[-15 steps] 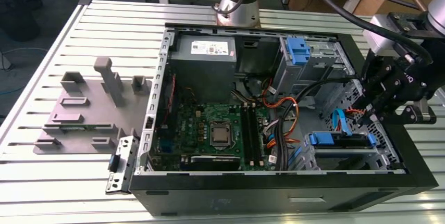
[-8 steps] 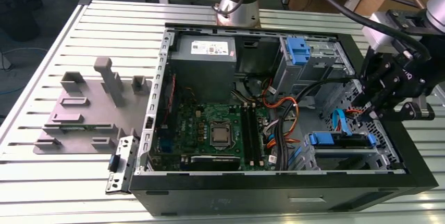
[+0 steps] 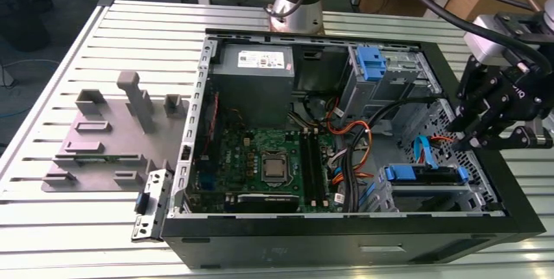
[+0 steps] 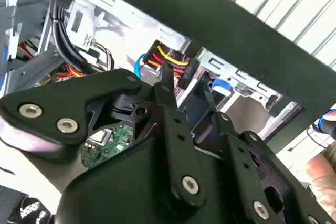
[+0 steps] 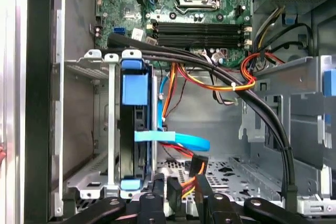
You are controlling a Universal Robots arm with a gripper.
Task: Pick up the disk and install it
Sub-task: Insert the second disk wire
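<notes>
First wrist view: disk (image 5: 134, 90) just beside jaws

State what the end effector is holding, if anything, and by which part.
It cannot be told: the end effector is at a wired connector, grip unclear. The disk sits in its bay, unheld.
</notes>
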